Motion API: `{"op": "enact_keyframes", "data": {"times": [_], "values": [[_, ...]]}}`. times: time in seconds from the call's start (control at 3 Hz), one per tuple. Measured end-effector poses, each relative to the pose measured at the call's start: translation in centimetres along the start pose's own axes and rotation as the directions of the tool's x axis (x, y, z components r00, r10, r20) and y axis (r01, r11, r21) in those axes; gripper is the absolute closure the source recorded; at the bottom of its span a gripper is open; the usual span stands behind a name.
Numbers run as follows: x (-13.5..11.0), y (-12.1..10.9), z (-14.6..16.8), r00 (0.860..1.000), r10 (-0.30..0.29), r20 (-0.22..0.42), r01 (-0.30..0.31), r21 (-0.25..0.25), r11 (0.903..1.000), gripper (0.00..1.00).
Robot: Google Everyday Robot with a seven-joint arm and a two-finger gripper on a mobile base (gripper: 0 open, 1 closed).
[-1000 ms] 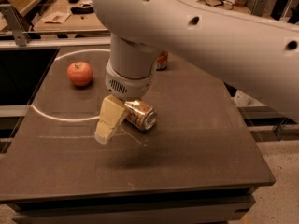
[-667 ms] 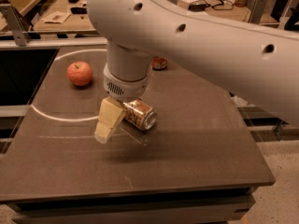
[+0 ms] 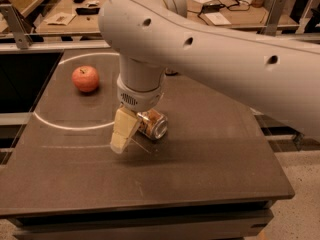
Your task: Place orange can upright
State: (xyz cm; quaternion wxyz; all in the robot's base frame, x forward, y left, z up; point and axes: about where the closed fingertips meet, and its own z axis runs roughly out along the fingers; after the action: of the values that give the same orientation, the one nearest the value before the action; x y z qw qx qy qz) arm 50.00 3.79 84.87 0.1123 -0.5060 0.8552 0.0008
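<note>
One orange-gold aluminium drink can (image 3: 151, 122) in view, near the middle of the frame, a little left of centre. It lies on its side, not upright. Long axis runs upper left to lower right, silver end facing lower right toward the camera. Dark and pale markings on the body, partly hidden. It rests on the surface.

Pincer (image 3: 131, 138) sits centre-left of the frame, directly below the round wrist of the thick white robot arm (image 3: 225, 64). Its cream-coloured blocky part slants down to the lower left, touching or just beside the left flank of the can. The far side of the can is hidden, so how far the pincer is parted cannot be told, but it does not yet have hold of the can.

Arm enters from the right edge, crosses the upper half of the frame and bends down at upper centre. Small dark holes along its shell.

Dark brown flat desk (image 3: 215, 154) carries everything, its front edge along the bottom of the frame. Thin white arc line (image 3: 60, 125) curves across its left part and ends near the pincer.

Red round apple (image 3: 85, 78) at upper left, stem up, inside the arc, well apart from can and pincer.

Pale wooden worktops (image 3: 75, 26) across the top of the frame, papers and cables on them.
</note>
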Motion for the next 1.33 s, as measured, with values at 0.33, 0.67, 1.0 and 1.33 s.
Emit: {"op": "enact_keyframes", "data": {"times": [0.33, 0.67, 1.0, 1.33], "values": [[0.6, -1.0, 0.9, 1.000, 0.010, -0.016, -0.010, 0.014, 0.9999, 0.19], [1.0, -1.2, 1.1, 1.000, -0.010, -0.011, 0.011, 0.026, 0.9996, 0.43], [0.9, -1.1, 0.1, 0.998, -0.050, 0.024, 0.049, 0.043, 0.9979, 0.65], [1.1, -0.3, -1.6, 0.992, -0.109, 0.067, 0.105, 0.058, 0.9927, 0.88]]}}
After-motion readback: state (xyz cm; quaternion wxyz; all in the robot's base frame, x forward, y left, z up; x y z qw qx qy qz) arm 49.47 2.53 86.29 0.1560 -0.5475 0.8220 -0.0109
